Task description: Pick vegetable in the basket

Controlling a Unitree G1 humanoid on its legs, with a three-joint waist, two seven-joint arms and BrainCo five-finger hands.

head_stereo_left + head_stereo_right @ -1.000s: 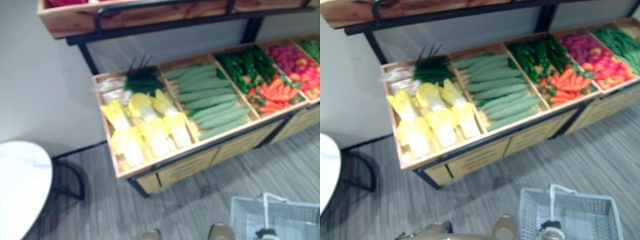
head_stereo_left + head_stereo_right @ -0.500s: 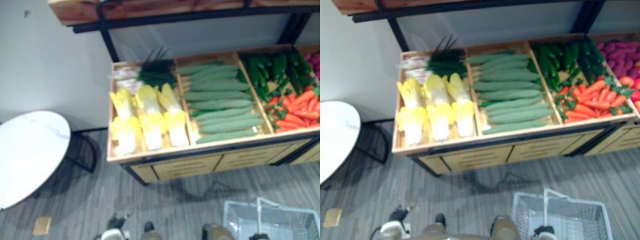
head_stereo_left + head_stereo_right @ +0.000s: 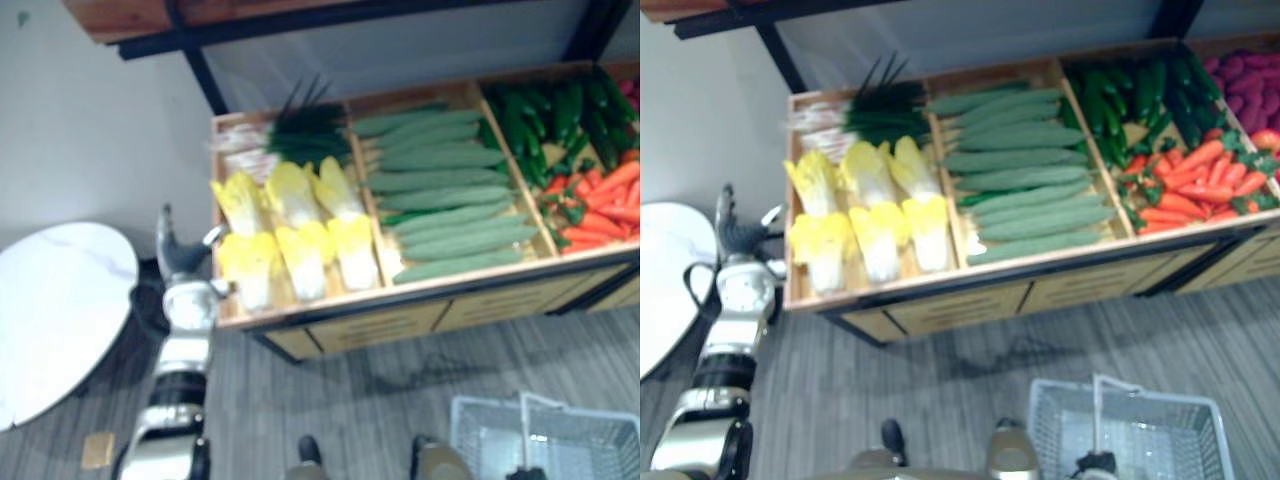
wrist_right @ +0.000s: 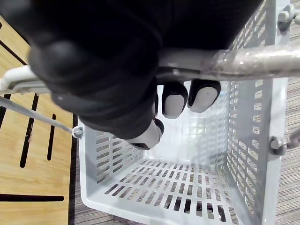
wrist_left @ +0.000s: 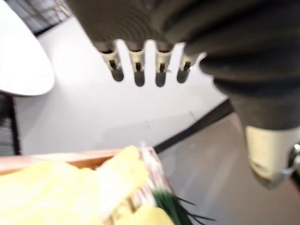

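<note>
A wooden stall (image 3: pixel 330 320) holds yellow cabbages (image 3: pixel 290 240), long pale green cucumbers (image 3: pixel 450 190), leeks (image 3: pixel 290 145), dark green peppers (image 3: pixel 550 110) and carrots (image 3: pixel 600 200). My left hand (image 3: pixel 177 252) is raised beside the stall's left corner, open, with straight fingers (image 5: pixel 138 65) and nothing in it; a yellow cabbage (image 5: pixel 70 197) lies just past them. My right hand (image 4: pixel 93 70) is shut on the handle (image 4: pixel 234 63) of a white plastic basket (image 4: pixel 276 117). The basket (image 3: pixel 1120 440) hangs low at the right, in front of the stall, with nothing inside.
A round white table (image 3: pixel 55 310) stands to the left of the stall, close to my left arm. A wooden upper shelf (image 3: pixel 110 15) on a black frame overhangs the back of the stall. A small tan piece (image 3: pixel 97 450) lies on the grey floor.
My left arm has risen into view and its hand now stands by the stall's left corner. The camera has shifted a little. The right hand still holds the basket.
</note>
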